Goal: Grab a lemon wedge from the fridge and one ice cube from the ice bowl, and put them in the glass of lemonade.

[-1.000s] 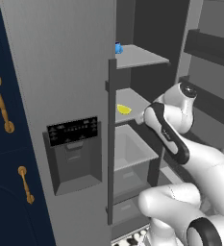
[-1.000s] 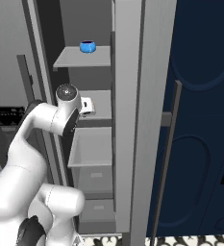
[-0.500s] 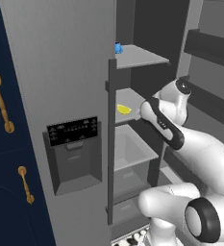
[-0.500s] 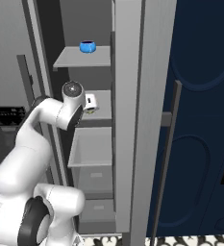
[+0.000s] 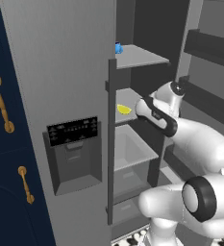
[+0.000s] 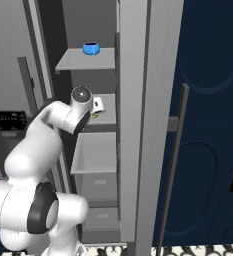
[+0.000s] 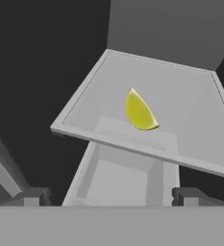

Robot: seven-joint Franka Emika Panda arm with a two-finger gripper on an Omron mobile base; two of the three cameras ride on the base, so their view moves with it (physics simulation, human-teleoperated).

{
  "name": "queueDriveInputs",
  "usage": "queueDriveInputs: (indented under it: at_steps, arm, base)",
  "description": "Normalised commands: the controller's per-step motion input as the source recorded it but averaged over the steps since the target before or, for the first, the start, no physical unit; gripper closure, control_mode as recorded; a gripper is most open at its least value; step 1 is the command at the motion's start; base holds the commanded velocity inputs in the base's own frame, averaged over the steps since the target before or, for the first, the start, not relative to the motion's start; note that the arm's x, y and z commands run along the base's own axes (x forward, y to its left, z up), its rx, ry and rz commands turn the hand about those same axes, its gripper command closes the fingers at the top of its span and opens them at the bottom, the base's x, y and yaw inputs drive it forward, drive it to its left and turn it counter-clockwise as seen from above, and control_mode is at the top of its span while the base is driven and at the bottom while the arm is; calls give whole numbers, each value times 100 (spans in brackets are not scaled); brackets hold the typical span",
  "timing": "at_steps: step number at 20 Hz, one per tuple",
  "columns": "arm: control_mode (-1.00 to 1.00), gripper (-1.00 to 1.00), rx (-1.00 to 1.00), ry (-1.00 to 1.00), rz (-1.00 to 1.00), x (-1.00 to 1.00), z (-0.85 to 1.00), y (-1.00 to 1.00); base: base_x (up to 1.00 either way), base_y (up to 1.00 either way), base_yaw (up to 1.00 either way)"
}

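Reaching into the fridge (image 5: 60, 72), I am aiming my gripper (image 7: 108, 194), jaws wide apart and holding nothing, at the lemon wedge (image 7: 139, 112) lying on the middle shelf (image 7: 190, 96). I am thinking I should go slow and straight, so the fingers (image 7: 34, 196) land on both sides.

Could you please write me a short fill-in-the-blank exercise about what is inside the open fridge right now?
1. The lemon wedge lies on a fridge ____.
2. The small blue object sits on the shelf ____ the wedge's.
3. The gripper has its jaws ____, short of the wedge.
4. Below the wedge's shelf is a grey ____.

Missing words: shelf; above; open; drawer
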Motion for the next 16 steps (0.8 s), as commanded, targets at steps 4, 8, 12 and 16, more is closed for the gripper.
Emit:
queueDriveInputs:
  at_steps: [4, 8, 12, 16]
  arm:
    - [-100, -100, 0, 0, 7, 43, -12, 0]
    - [-100, -100, 0, 0, 7, 43, -10, 0]
    - [-100, -100, 0, 2, 9, 43, -8, 0]
    - [-100, -100, -1, 8, 8, 48, -18, 0]
  base:
    - [0, 0, 0]
    - [0, 0, 0]
    - [0, 0, 0]
    - [0, 0, 0]
